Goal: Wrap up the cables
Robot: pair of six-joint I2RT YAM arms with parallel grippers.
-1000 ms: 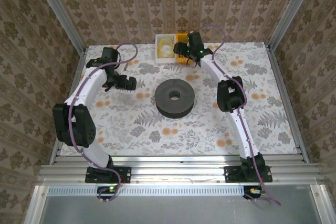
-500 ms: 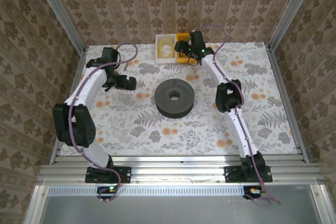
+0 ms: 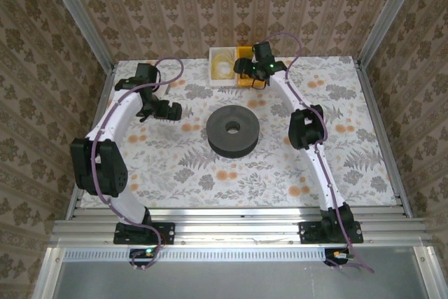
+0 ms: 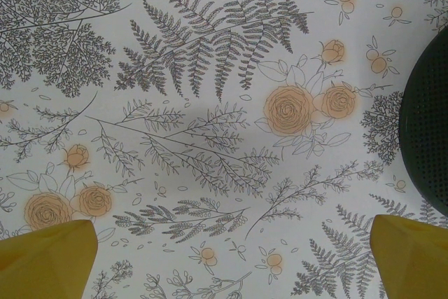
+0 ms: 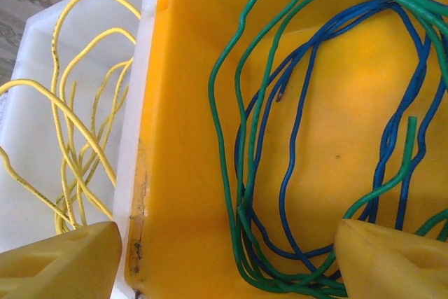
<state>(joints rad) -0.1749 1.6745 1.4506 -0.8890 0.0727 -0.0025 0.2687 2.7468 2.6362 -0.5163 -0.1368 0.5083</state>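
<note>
Wrapping had not begun: green and blue cables (image 5: 243, 243) lay loose in the yellow bin (image 5: 182, 68), yellow cables (image 5: 70, 113) in the white bin (image 5: 28, 54) beside it, none on the spool (image 3: 233, 131). My right claw (image 5: 224, 267) hung open and empty just above the green and blue ones; my left claw (image 4: 224, 257) stood wide open over the tabletop (image 4: 210, 138) near the spool.

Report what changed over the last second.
The right gripper edged slightly lower above the yellow bin of green and blue cables, jaws open, gripping nothing. The left gripper, also open, and the black spool stayed put; the white bin of yellow cables shifted slightly to the right.
</note>
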